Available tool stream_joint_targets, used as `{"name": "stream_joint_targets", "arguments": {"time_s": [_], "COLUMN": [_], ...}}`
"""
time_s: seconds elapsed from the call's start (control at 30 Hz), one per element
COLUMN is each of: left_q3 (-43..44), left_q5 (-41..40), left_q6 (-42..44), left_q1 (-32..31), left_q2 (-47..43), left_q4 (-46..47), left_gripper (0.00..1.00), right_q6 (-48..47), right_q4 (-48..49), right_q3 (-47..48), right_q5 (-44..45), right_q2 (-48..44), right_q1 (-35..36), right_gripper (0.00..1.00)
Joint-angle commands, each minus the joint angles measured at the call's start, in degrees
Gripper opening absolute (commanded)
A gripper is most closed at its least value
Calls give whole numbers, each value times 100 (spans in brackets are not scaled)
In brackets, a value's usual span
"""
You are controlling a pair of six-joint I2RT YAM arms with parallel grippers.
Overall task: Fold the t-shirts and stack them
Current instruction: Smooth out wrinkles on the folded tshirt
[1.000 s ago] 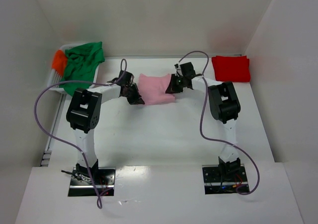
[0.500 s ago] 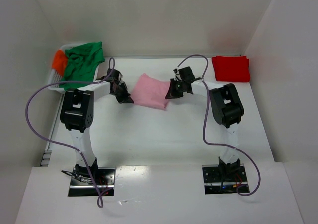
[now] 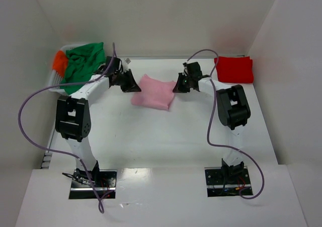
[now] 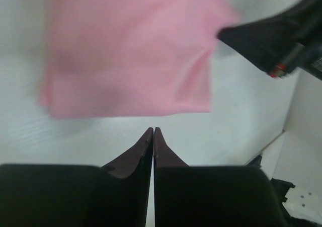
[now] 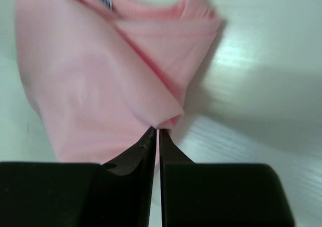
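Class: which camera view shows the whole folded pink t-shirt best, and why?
Top external: the pink t-shirt shows whole and unobstructed. Left wrist shows it blurred, its far edge cut off. Right wrist shows it close but cropped.

Folded pink t-shirt [image 3: 153, 92] on counter [image 3: 166, 131], between left claw [image 3: 135, 87] and right claw [image 3: 178, 87]; red t-shirt [image 3: 234, 69] outboard of right claw.

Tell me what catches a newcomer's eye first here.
A folded light pink cloth t-shirt lies in the middle of the white table. A folded red cloth t-shirt sits at the far right corner, and a crumpled green cloth t-shirt drapes over a white basket far left.
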Motion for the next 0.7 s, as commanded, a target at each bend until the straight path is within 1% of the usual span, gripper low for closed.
{"name": "stream_joint_targets", "arguments": {"time_s": [0.0, 0.1, 0.13, 0.23, 0.27, 0.3, 0.33, 0.37, 0.47, 0.57, 0.6, 0.67], "left_q3": [330, 330, 330, 330, 330, 330, 278, 216, 76, -65, -65, -197], "left_q5": [589, 905, 906, 844, 844, 844, 844, 1044, 1187, 1353, 1406, 1538], "left_q6": [123, -35, -97, -98, -176, -281, -360, -535, -738, -1204, -1483, -1731], "left_q1": [-339, -558, -629, -875, -876, -937, -937, -937, -990, -990, -990, -990], "left_q2": [-260, 20, 160, 502, 583, 653, 775, 846, 1048, 1259, 1312, 1470], "left_q4": [430, 940, 1168, 1459, 1556, 1635, 1932, 2074, 2645, 3286, 3436, 3858], "left_gripper": [8, 10, 10, 10, 10, 8, 6, 6, 2, 0, 0, 0], "right_q6": [78, 130, 131, 297, 350, 411, 482, 648, 938, 1115, 1185, 1238], "right_q4": [389, 389, 459, 521, 521, 582, 582, 765, 986, 1118, 1119, 1119], "right_q3": [534, 727, 728, 859, 947, 948, 1000, 1000, 1000, 948, 887, 834], "right_q5": [253, 305, 305, 86, -19, -150, -456, -633, -1240, -1522, -1575, -1575], "right_q2": [-553, -553, -492, -325, -185, -123, -70, -17, 141, 265, 325, 379], "right_q1": [-249, -380, -380, -433, -433, -433, -433, -433, -433, -433, -433, -380], "right_gripper": [10, 10, 10, 10, 9, 7, 7, 6, 5, 3, 2, 2]}}
